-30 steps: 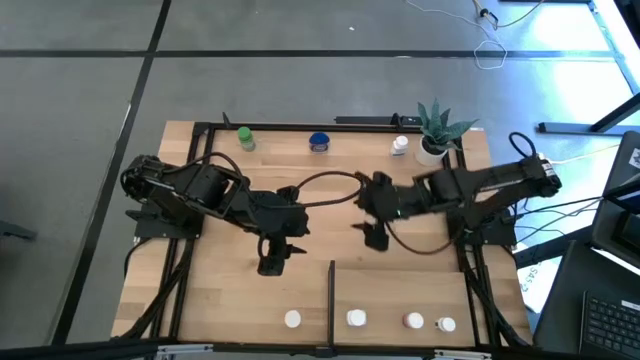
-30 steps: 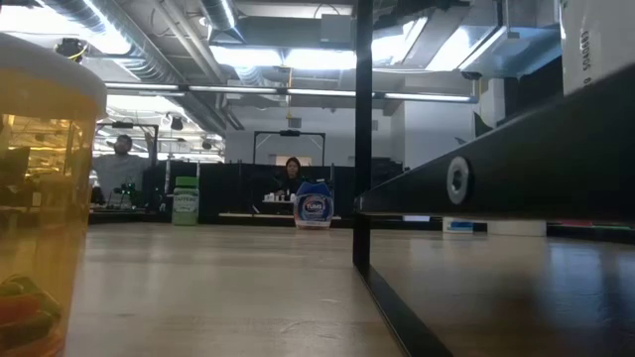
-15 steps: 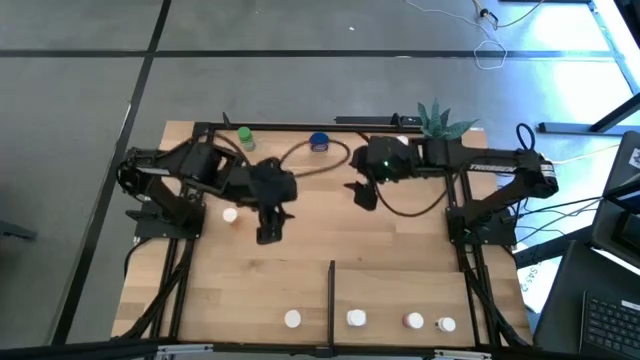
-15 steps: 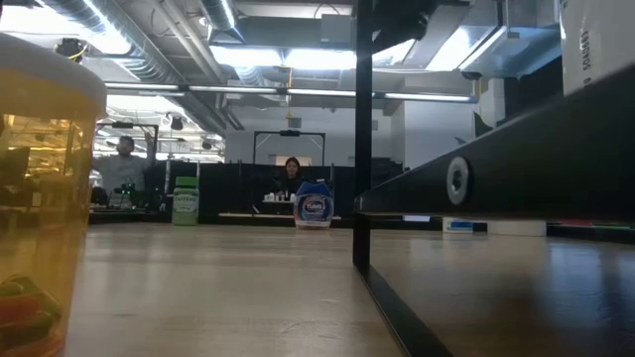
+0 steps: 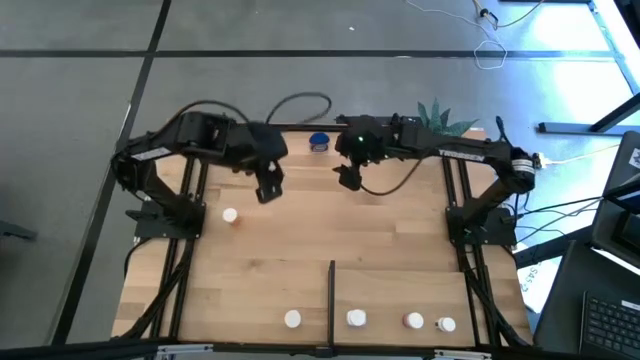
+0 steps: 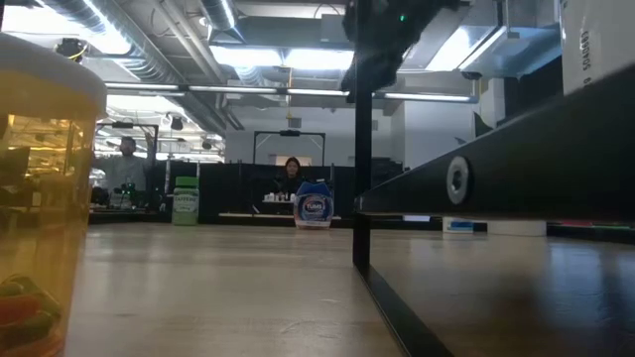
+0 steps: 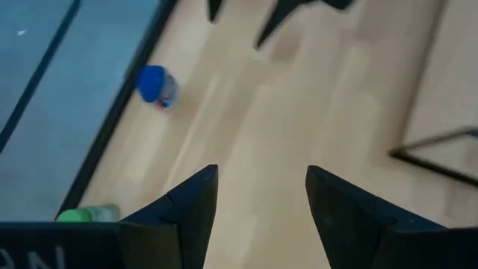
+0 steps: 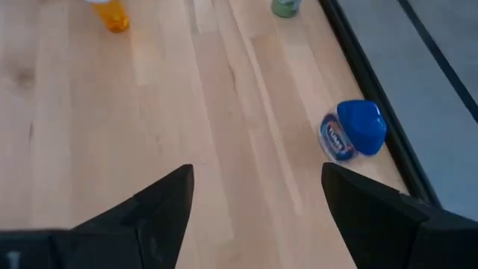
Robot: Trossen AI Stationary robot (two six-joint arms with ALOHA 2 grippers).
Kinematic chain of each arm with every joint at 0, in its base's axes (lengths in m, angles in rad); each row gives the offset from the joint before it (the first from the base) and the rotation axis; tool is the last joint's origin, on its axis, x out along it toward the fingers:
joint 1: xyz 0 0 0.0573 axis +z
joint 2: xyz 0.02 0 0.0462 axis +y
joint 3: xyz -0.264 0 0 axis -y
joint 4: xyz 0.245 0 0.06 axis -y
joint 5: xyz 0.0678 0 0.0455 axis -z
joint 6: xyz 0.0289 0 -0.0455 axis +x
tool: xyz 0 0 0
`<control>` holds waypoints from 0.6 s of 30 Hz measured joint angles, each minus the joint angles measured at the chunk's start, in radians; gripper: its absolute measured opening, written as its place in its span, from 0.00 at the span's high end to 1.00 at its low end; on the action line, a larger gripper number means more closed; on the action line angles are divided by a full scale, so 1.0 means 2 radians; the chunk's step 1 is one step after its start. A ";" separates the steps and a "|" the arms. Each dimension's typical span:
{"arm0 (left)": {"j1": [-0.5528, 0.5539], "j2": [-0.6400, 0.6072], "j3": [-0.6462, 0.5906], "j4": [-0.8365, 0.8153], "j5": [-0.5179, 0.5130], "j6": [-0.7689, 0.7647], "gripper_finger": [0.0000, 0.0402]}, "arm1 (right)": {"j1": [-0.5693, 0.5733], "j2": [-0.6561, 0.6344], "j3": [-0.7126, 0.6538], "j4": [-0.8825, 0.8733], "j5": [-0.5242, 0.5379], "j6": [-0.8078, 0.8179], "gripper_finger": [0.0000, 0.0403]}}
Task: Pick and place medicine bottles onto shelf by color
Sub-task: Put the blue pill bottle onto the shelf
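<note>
Above bare planks, both pincers (image 5: pixel 268 191) (image 5: pixel 346 176) gape empty.

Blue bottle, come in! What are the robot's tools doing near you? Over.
Both tools open, empty: left tool, right tool. Blue bottle standing untouched at the table's far edge, between them. Nothing blocking it.
</note>
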 joint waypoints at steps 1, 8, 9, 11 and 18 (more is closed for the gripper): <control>0.011 0.000 0.000 0.002 0.000 0.000 0.51 | -0.008 0.005 0.000 0.004 -0.011 -0.012 0.27; 0.103 0.000 0.000 0.006 0.000 0.001 0.51 | -0.057 0.038 0.000 0.009 -0.044 -0.102 0.27; 0.115 0.000 0.000 0.006 0.000 0.002 0.51 | -0.062 0.043 0.000 0.012 -0.044 -0.104 0.28; 0.137 0.000 0.000 0.006 0.000 0.002 0.51 | -0.070 0.052 0.000 0.021 -0.044 -0.103 0.29; 0.206 0.002 -0.028 0.011 0.000 0.040 0.51 | -0.082 0.077 0.000 0.075 -0.033 -0.106 0.30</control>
